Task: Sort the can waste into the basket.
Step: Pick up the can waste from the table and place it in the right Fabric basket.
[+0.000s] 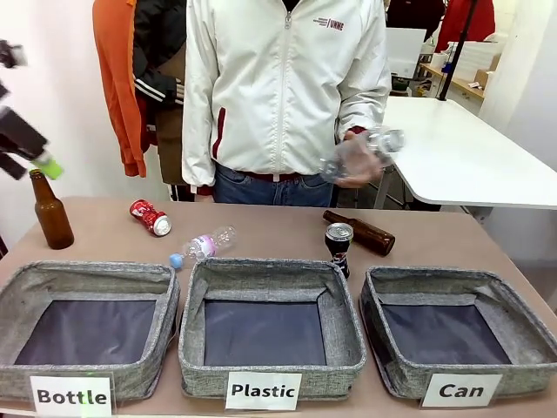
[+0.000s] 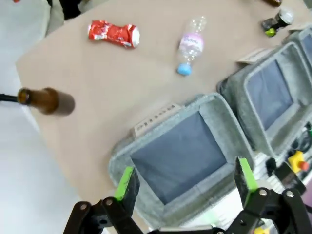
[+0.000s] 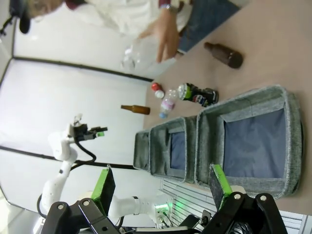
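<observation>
The crushed red can (image 1: 150, 218), marked with white, is lying on its side in the upper left of the table (image 1: 261, 222), with bare brown tabletop showing all around it. A plastic bottle with a blue cap (image 1: 202, 246) is lying near it, to its lower right. The dark can (image 1: 338, 246) is standing upright, its silver top facing up, just behind the back right corner of the "Plastic" bin (image 1: 193, 348) and beside a lying brown bottle (image 1: 361, 232). The grey "Can" basket (image 1: 520, 376) is sitting at the lower right, by the near table edge, its dark bottom showing in full. An upright brown bottle (image 1: 50, 212) is standing near the table's left edge, behind the "Bottle" bin (image 1: 165, 322).

The left gripper (image 2: 185, 176) is hanging high at the upper left of the front view, fingers spread wide with nothing between them. The right gripper (image 3: 161, 185) is also gaping wide and holding nothing. At the far side, a person's hand (image 1: 357, 165) is holding a clear bottle (image 1: 383, 139) above the table.
</observation>
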`<state>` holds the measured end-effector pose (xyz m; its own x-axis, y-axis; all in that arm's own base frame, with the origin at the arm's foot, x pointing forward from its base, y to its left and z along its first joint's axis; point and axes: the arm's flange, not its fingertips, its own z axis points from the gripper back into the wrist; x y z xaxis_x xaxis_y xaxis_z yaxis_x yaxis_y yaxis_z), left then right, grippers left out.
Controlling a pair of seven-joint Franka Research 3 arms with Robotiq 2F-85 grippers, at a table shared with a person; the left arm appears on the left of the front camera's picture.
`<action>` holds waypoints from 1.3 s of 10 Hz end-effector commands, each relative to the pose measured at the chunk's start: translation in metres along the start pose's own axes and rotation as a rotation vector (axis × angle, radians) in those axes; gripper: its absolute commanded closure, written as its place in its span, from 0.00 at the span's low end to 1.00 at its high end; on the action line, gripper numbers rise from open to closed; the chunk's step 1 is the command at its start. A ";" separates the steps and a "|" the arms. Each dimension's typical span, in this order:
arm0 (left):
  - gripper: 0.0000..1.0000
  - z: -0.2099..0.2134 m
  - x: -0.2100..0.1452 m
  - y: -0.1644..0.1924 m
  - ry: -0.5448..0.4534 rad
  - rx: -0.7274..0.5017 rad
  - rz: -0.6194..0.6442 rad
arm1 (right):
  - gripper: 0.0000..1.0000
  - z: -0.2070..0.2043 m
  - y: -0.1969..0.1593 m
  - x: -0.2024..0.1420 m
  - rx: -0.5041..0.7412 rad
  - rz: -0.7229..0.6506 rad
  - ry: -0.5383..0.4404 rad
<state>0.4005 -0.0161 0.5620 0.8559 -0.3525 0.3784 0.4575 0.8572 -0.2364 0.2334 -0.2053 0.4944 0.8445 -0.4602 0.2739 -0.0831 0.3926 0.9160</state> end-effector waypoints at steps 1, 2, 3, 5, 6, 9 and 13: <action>0.00 0.016 0.007 0.018 0.029 -0.081 0.022 | 0.00 0.001 0.001 0.002 0.025 0.025 -0.010; 0.00 0.000 0.000 0.000 0.000 0.000 0.000 | 0.00 0.001 0.001 0.002 0.025 0.025 -0.010; 0.00 0.000 0.000 0.000 0.000 0.000 0.000 | 0.00 0.001 0.001 0.002 0.025 0.025 -0.010; 0.00 -0.016 0.039 0.026 -0.013 -0.054 0.157 | 0.00 0.001 0.001 0.002 0.025 0.025 -0.010; 0.00 -0.031 0.063 0.033 -0.043 -0.032 0.241 | 0.00 0.001 0.001 0.002 0.025 0.025 -0.010; 0.00 -0.063 0.110 0.034 -0.026 0.022 0.298 | 0.00 0.001 0.001 0.002 0.025 0.025 -0.010; 0.00 -0.132 0.142 0.062 0.006 0.112 0.464 | 0.00 0.001 0.001 0.002 0.025 0.025 -0.010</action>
<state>0.5716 -0.0593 0.4815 0.9620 0.0452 0.2694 0.0388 0.9536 -0.2986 0.2334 -0.2053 0.4943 0.8445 -0.4599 0.2743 -0.0830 0.3936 0.9155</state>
